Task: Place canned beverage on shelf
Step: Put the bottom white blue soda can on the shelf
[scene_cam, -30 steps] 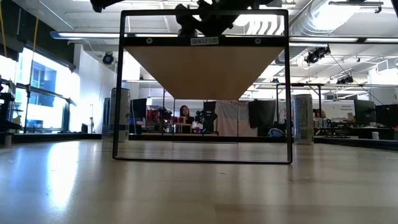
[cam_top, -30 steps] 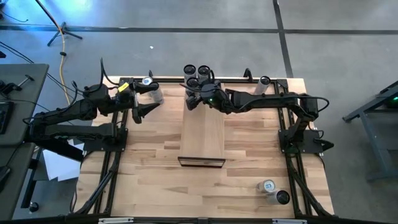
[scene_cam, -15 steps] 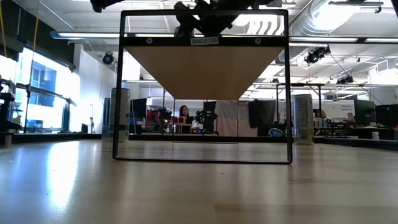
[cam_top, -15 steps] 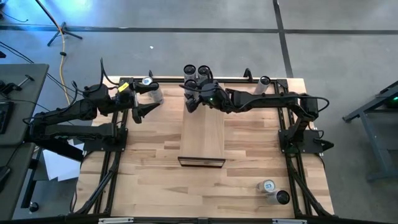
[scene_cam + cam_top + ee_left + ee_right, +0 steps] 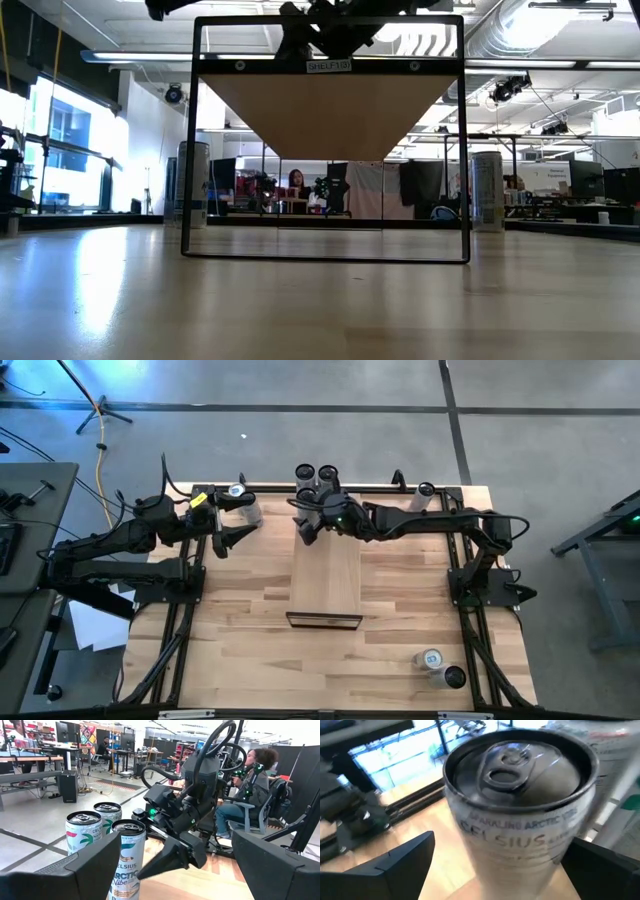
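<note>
The shelf (image 5: pixel 325 582) is the landmark; at its far end the right gripper (image 5: pixel 307 520) stands with fingers spread wide either side of a can (image 5: pixel 520 805), gripping nothing; that can stands upright on the shelf's far end, partly hidden from above by the gripper; two more cans (image 5: pixel 95 822) stand just behind; left of the shelf, the left gripper (image 5: pixel 222 542) hangs open, empty.

The can (image 5: pixel 520 815) reads "CELSIUS" (with "SPARKLING ARCTIC VIBE"); the shelf (image 5: pixel 328 110) label begins "SHELF".
</note>
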Controlling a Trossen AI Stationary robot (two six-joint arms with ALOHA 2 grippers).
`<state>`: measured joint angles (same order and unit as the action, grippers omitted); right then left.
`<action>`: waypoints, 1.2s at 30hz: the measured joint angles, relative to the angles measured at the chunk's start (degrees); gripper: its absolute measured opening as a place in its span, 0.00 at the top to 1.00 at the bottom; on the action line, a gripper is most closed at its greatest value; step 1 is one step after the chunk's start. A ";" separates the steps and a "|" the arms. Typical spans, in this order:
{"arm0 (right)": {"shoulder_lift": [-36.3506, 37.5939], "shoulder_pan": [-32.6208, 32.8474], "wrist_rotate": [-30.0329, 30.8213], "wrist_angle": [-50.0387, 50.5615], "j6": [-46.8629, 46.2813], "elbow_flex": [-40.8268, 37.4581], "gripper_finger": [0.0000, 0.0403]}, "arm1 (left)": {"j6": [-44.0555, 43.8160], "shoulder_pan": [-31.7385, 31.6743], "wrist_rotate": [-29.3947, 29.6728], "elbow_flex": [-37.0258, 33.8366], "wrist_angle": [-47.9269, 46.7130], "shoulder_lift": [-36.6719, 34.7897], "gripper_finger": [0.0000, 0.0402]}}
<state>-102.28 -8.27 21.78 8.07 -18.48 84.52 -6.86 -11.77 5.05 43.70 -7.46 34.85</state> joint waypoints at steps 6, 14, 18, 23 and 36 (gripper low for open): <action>1.82 0.02 -0.64 6.34 2.07 0.01 0.03 | -0.01 0.02 0.18 0.00 0.00 0.00 0.13; 6.12 -0.78 0.43 17.77 1.86 -0.01 0.03 | -0.01 0.02 0.84 0.00 0.00 0.00 0.13; 7.93 -0.02 -0.79 21.20 0.52 0.01 0.03 | -0.01 0.02 2.00 0.00 0.00 0.00 0.13; 8.16 0.59 -0.39 26.62 0.48 -0.01 0.03 | -0.01 0.01 3.06 0.00 0.00 0.00 0.13; 7.59 5.44 -5.35 23.45 -2.03 -0.01 0.45 | -0.54 0.01 3.14 0.00 0.00 0.00 0.13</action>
<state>-94.70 -2.84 16.43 31.52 -20.51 84.51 -7.40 -11.76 8.19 43.70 -7.46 34.85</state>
